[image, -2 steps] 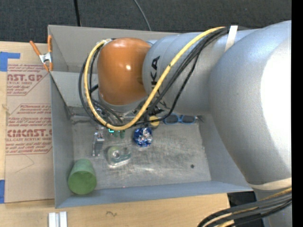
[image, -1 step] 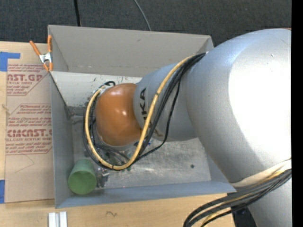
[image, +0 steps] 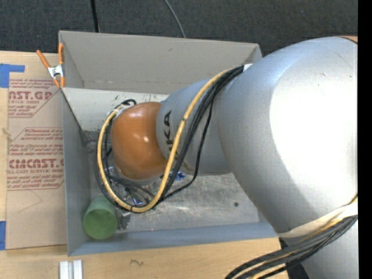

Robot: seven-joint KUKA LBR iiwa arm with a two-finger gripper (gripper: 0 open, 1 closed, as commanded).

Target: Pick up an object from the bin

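A green, round-ended cylinder [image: 100, 220] lies in the bin's front left corner, close to the left wall. My gripper [image: 129, 192] shows as dark metal under the arm's orange cover, just above and to the right of the green cylinder. A small grey part of it reaches down to the cylinder's right side. The cover and cables hide whether it touches the cylinder.
The arm, its orange cover and a loop of yellow and black cables hide the bin's middle and right. A strip of grey bin floor shows along the front wall, right of the green cylinder. The back wall slopes steeply.
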